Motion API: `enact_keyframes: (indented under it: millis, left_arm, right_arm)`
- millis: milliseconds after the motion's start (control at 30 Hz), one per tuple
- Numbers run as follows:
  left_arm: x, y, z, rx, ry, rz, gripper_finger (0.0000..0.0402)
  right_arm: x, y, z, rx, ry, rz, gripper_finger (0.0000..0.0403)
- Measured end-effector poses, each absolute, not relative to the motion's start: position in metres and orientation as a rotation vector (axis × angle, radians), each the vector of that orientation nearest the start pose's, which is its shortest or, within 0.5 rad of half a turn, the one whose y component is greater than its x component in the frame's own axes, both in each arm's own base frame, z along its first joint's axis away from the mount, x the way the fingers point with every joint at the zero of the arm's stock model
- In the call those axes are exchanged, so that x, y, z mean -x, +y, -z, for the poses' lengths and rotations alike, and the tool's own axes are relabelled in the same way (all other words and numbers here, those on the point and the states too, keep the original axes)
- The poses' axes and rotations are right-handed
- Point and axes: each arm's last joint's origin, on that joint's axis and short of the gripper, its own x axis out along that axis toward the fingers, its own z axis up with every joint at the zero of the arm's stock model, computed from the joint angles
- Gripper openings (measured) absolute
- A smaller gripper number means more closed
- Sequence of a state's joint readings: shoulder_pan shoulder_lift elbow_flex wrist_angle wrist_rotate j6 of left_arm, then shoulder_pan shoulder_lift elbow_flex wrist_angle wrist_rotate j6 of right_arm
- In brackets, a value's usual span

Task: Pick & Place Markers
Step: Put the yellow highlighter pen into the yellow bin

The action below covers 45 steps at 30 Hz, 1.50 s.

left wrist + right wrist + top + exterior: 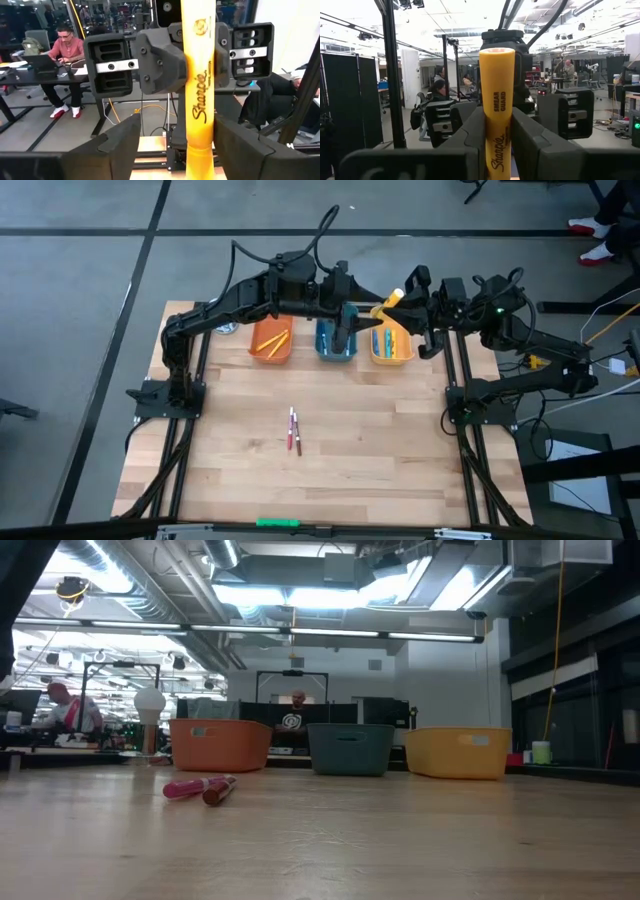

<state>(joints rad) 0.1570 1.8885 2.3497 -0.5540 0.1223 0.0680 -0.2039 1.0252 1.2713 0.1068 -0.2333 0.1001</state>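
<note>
Above the far row of bins, the two dark arms are meeting over the yellow plastic bin (391,345), and a yellow Sharpie marker (393,299) is standing in the air between them. The right gripper (497,145) is gripping the yellow marker's lower body, its two dark fingers (547,150) pressing against the barrel on both sides, with the blunt, uncapped end pointing up. In the left wrist view the same marker (200,85) is running up between the left gripper (172,145) and the right arm's gripper body; the left fingers (120,142) are standing spread wide to either side of the barrel, not touching it. In the high view the left arm is reaching across the teal plastic bin (336,340), which is sitting between the yellow bin and an orange plastic bin (271,340) holding a few yellow markers (272,341). Blue and yellow markers (384,342) are lying in the yellow bin. Out on the open wooden table (380,450), well apart from the bins, a red and a brown marker are lying side by side, just touching; the low view is showing them (200,787) in front of the orange bin. A bright green stick (278,522) is lying at the table's near edge.
</note>
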Motion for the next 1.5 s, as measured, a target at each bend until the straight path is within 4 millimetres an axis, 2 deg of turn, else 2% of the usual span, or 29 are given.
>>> enact_keyframes:
  millis: [200,400,733,900,1100,1300,1500]
  left_arm:
    - [-0.387,0.058,-0.505,-0.048,0.122,-0.024,0.0238]
    - [-0.387,0.058,-0.505,-0.054,0.127,-0.023,0.0236]
    - [-0.386,0.058,-0.504,-0.062,0.13,-0.023,0.0225]
    - [-0.386,0.058,-0.502,-0.061,0.158,-0.023,0.0179]
    - [-0.384,0.058,-0.499,-0.036,0.199,-0.023,0.0099]
    - [-0.374,0.056,-0.504,-0.02,0.206,-0.023,0.0019]
    - [-0.357,0.048,-0.515,-0.02,0.213,-0.031,0.0002]
  right_arm:
    - [-0.185,-0.032,-0.484,-0.014,-0.362,-0.045,0.0065]
    - [-0.168,-0.028,-0.488,0.009,-0.372,-0.032,0.0065]
    - [-0.141,-0.027,-0.487,0.001,-0.326,0.132,0.0065]
    - [-0.141,-0.03,-0.479,-0.02,-0.242,0.22,0.0065]
    - [-0.145,-0.034,-0.468,-0.047,-0.139,0.329,0.0065]
    - [-0.146,-0.038,-0.462,-0.079,-0.077,0.436,0.0065]
    - [-0.149,-0.045,-0.455,-0.171,-0.038,0.493,0.0065]
